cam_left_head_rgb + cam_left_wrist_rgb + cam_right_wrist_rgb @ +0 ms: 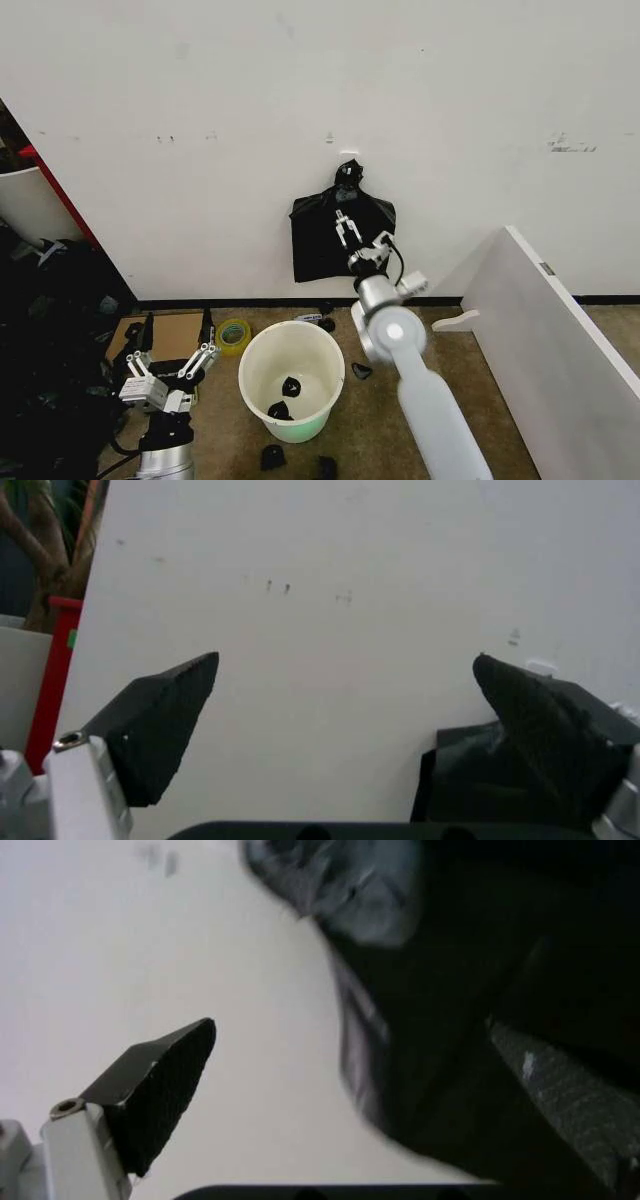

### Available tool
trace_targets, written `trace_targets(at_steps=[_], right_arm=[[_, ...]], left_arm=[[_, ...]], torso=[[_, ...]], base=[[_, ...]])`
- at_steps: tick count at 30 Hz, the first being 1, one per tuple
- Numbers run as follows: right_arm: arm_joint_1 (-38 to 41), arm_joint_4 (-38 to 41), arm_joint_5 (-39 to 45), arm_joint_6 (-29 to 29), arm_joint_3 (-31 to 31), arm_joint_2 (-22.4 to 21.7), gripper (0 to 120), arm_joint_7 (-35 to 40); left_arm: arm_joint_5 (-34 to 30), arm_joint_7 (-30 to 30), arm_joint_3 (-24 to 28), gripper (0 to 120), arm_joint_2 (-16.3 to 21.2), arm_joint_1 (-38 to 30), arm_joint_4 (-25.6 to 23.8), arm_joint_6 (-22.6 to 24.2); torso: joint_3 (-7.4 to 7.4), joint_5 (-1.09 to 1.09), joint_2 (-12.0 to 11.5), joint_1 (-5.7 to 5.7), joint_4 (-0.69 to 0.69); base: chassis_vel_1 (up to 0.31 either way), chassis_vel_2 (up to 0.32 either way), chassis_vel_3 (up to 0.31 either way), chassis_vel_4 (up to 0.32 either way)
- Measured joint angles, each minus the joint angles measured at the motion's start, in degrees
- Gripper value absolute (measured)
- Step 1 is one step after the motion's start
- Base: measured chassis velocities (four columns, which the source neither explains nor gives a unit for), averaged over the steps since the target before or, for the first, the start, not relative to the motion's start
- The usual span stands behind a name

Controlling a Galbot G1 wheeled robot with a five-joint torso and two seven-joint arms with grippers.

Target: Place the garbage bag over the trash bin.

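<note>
Against black bundle [322,235], outstretched right tool [347,231].

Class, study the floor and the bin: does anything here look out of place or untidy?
Yes. Small black scraps lie on the floor around the trash bin, and two sit inside it, though it has no liner yet. A roll of tape lies loose on the floor beside it. The right claw is at the black bundle on the wall.

Brown floor [480,400]; trash bin [291,380]; black scraps [272,458]
</note>
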Motion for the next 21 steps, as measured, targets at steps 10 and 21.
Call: trace_targets(at_steps=[10,21], right_arm=[[8.2,-12.5,-1.2,6.1,4.8,1.3,77,-6.1],[7.0,-10.9,-2.1,6.1,3.7,1.2,54,-7.3]], left_arm=[[-1.3,-1.7,-0.4,100,1.6,-0.4,-1.4,2.4],[-2.4,-2.1,-0.1,100,2.0,-2.8,1.0,3.5]], torso=[[-0.01,0.01,0.0,0.00,0.01],[-0.01,0.00,0.0,-0.01,-0.01]], base=[[0.000,0.000,0.000,0.000],[0.000,0.000,0.000,0.000]])
